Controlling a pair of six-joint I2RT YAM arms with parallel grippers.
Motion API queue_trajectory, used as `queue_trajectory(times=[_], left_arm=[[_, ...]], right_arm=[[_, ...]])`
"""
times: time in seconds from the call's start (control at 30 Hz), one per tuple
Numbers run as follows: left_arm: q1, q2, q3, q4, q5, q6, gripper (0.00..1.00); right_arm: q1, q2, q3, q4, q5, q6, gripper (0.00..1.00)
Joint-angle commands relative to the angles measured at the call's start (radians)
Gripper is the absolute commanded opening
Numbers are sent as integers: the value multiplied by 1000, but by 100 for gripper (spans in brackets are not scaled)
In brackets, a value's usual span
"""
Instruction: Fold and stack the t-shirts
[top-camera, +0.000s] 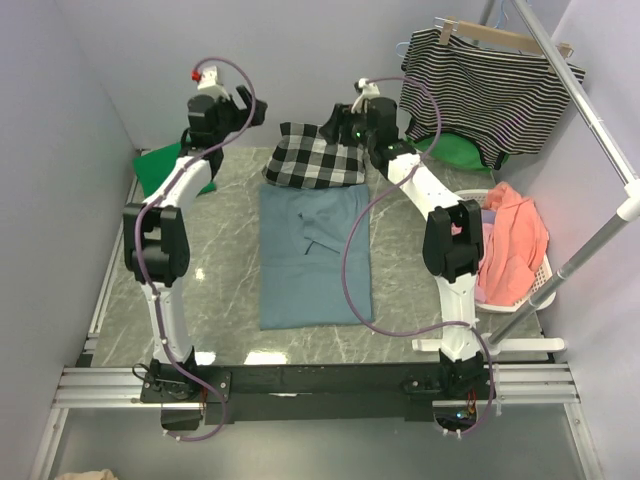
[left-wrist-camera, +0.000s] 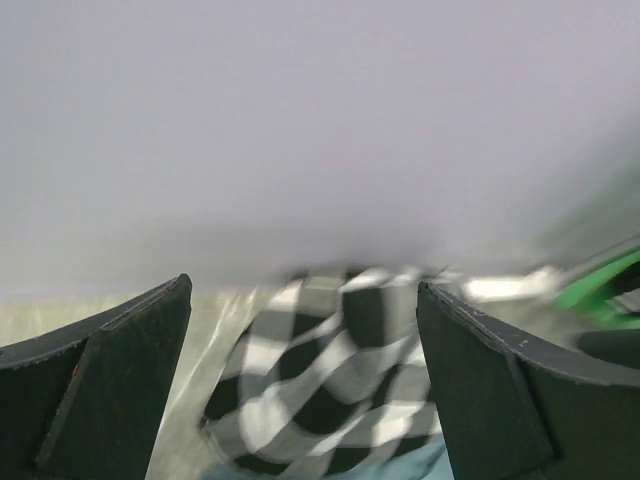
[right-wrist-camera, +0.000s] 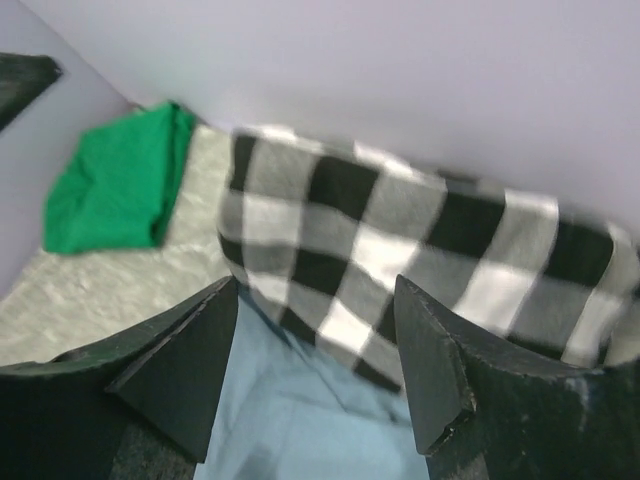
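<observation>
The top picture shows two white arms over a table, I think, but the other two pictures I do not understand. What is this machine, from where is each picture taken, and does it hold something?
It is a robot with two arms, bolted at the near edge of a marble table. The top picture comes from a fixed camera above and behind them. The other two come from a camera on each wrist; the dark wedges are that gripper's own fingers. On the table lie a folded blue t-shirt, a checked cloth at its far end, and a green t-shirt at the far left. The left gripper and the right gripper are both open and hold nothing.
</observation>
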Motion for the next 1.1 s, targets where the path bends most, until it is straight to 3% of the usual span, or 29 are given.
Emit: queue_trajectory(times=[0.0, 0.07, 0.17, 0.53, 0.77, 0.83, 0.93, 1.07], left_arm=[[3, -57, 52, -56, 148, -2, 100], [3, -8, 124, -114, 321, -19, 98], [1, 55, 155, -108, 565, -74, 93], [-14, 169, 98, 92, 949, -195, 95], [-15, 318, 223, 133, 988, -289, 97], [-15, 409, 332, 90, 963, -290, 98], [-12, 553, 530, 25, 887, -290, 99], [-2, 629, 592, 104, 735, -287, 99]], right_arm=[[-4, 103, 156, -87, -53, 22, 70], [-4, 130, 196, -105, -54, 31, 70], [-2, 92, 97, -43, -24, 39, 70], [-2, -88, -203, -11, 65, -9, 69], [-2, -131, -284, -12, 73, -6, 69], [-2, -140, -296, -26, 68, -6, 68], [-1, -180, -345, -18, 56, -7, 68], [7, -262, -426, -13, 42, -10, 68]])
